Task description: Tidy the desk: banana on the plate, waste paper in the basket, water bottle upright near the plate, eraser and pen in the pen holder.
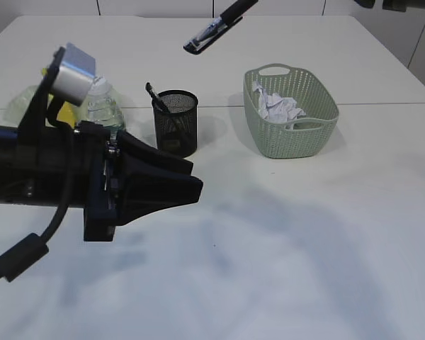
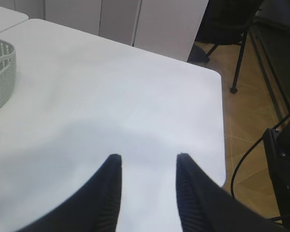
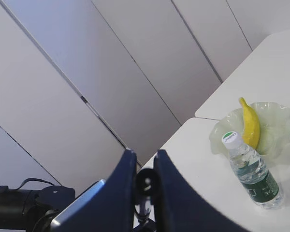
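Note:
A black pen hangs slanted in the air above the far desk. My right gripper is shut on its dark barrel and lies beyond the top edge of the exterior view. The banana lies on the pale green plate, with the water bottle upright beside it. White waste paper sits inside the sage-green basket. The black mesh pen holder stands mid-desk. My left gripper is open and empty over bare desk. The eraser is out of view.
A dark stick-like item pokes out of the pen holder. My bulky left arm partly hides the bottle and plate. The desk's rounded corner borders wooden floor with chair legs and cables.

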You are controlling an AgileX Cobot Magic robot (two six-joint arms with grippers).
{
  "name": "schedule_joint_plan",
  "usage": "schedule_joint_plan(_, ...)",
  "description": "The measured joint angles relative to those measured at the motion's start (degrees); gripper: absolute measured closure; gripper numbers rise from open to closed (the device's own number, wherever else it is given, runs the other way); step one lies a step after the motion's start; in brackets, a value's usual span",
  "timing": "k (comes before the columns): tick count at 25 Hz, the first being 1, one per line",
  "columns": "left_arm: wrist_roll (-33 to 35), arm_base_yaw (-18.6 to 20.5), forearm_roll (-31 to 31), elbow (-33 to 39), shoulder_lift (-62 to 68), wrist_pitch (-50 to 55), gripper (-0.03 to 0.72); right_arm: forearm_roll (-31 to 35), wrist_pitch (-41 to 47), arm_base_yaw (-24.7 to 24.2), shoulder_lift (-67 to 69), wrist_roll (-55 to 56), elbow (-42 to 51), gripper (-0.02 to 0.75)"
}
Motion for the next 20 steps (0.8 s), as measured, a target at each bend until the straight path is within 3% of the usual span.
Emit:
schedule_joint_plan(3,0.0,1.0,-0.1,0.0,1.0,-0.1,0.400,0.0,-0.2,0.0,0.0,0.2,0.0,0.690)
schedule_joint_plan(9,0.0,3.5,-0.1,-4.7,3.4,2.2,0.269,0.0,-0.9,0.0,0.0,1.5,-1.8,0.690)
schedule_joint_plan(20,0.0,3.6,-0.2,-11.8,6.3,8.3,0.241,0.0,-1.4,0.0,0.1,5.6,-4.8,0.690)
